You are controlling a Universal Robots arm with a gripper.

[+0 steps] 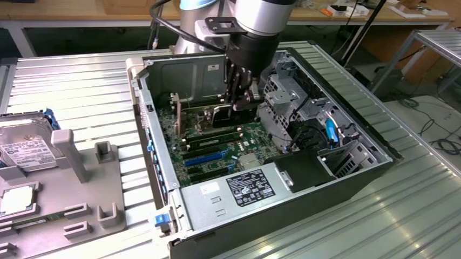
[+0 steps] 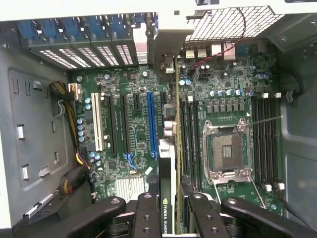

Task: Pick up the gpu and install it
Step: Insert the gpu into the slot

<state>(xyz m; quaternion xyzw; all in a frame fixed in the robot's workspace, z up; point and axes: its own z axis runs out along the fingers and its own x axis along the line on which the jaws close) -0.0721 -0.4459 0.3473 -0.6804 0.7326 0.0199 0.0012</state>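
The pincer [image 2: 171, 208] is seen lowered into an open desktop computer case [image 1: 360, 178], its fingers [image 2: 148, 213] closed on the top edge of the gpu [image 2: 174, 148], which is held on edge, bracket end toward the rear wall of the case. In the wrist view the card is seen hanging above the motherboard [image 2: 138, 99], lined up just beside the long blue expansion slot [image 2: 151, 124]; whether its lower edge is already touching a slot cannot be told.

The card is judged to be light, stiff and thin, with fragile components on its face and a bare connector edge below, so the top edge near mid-length, where it is gripped, is judged the safest place to take hold. Its metal bracket [image 2: 166, 49] is seen close to the row of blue-clipped rear slot covers [image 2: 89, 34].

An empty processor socket [image 2: 228, 151] and black memory slots [image 2: 190, 134] are found on the far side of the card, a white slot [image 2: 97, 121] and bundled power cables [image 2: 74, 148] beyond the blue one. A drive cage [image 1: 288, 97] stands close beside the arm. On the table [image 1: 72, 81], at the exterior view's left, a hard drive [image 1: 25, 145] is held in a grey fixture [image 1: 68, 156].
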